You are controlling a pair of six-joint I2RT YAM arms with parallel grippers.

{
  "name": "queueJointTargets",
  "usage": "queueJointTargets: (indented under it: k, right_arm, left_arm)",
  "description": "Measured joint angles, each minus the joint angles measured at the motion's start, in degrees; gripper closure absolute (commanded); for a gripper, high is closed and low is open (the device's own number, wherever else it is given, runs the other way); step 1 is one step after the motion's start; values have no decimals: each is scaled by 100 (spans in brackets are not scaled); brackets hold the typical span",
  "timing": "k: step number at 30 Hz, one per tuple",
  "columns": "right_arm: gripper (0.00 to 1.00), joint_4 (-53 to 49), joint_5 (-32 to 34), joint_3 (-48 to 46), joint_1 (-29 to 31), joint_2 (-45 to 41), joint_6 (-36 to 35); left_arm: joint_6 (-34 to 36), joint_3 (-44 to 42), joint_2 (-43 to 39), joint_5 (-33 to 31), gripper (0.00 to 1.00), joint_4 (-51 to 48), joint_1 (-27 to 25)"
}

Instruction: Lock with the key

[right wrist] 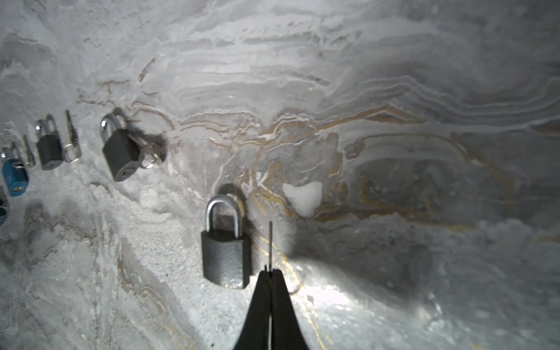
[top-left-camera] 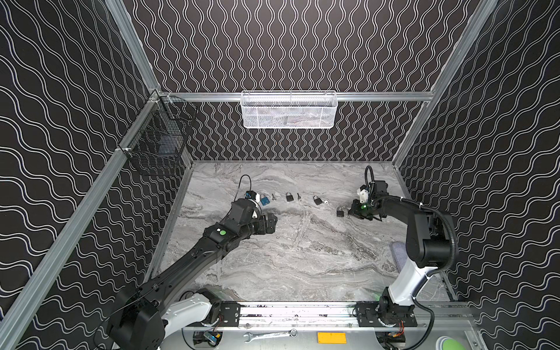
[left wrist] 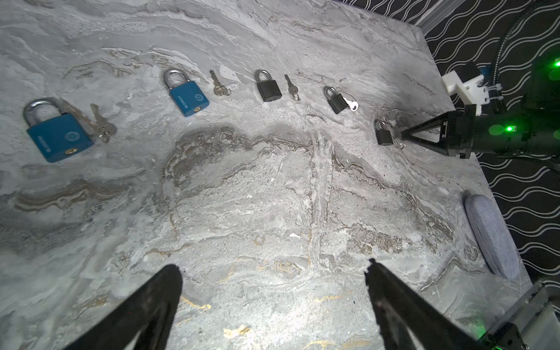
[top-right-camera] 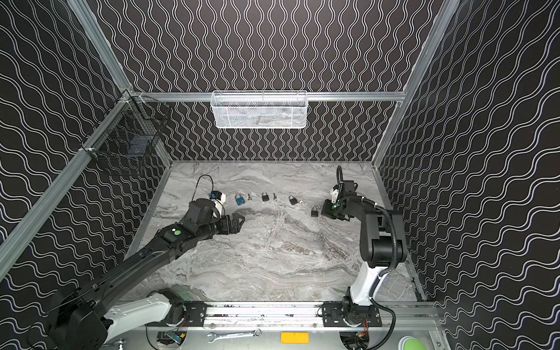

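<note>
The right jaws are pressed fully together on the key (right wrist: 270, 242). Its thin blade sticks out past the tips, seen edge-on in the right wrist view. It sits just beside the small black padlock (right wrist: 225, 257), which lies flat on the desk (right wrist: 394, 91) at the right end of the row of locks. The left jaws are spread wide with nothing in them, hovering over bare desk well apart from that padlock.

The main risk is that the padlock is loose. Nothing pins it, so I expect any push from the key to slide or spin it across the smooth desk rather than seat the blade. The left jaws are too far off to brace it.

Alignment is the second worry. The blade runs alongside the body and points toward the shackle end, while the keyway is presumably in the bottom face nearest the jaws. The key would therefore have to back off and re-aim.

The pinch on the key is also narrow (only the tips hold it), so a glancing hit could twist or drop it.

Whether the shackle is fully seated cannot be told.
</note>
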Motion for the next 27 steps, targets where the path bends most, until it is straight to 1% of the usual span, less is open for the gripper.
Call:
queueJointTargets:
  k: [10, 13, 15, 21, 23, 27]
  right_arm:
    - [100, -168, 243, 101, -7, 98, -68]
    - [95, -173, 264, 133, -7, 127, -87]
    - [89, -170, 258, 131, -4, 133, -87]
    - [81, -157, 225, 125, -2, 155, -83]
    - [75, -153, 197, 125, 0, 164, -79]
    - [68, -131, 155, 125, 0, 166, -55]
  left_arm:
    - [-107, -35, -107, -157, 1, -192, 17]
    - [-109, -42, -81, -157, 2, -225, 22]
    - [-109, -44, -74, -157, 2, -247, 22]
    - [-107, -48, -164, -125, 1, -273, 22]
    - [-105, -50, -192, -107, 1, -273, 22]
    - [-87, -68, -192, -20, 1, -278, 22]
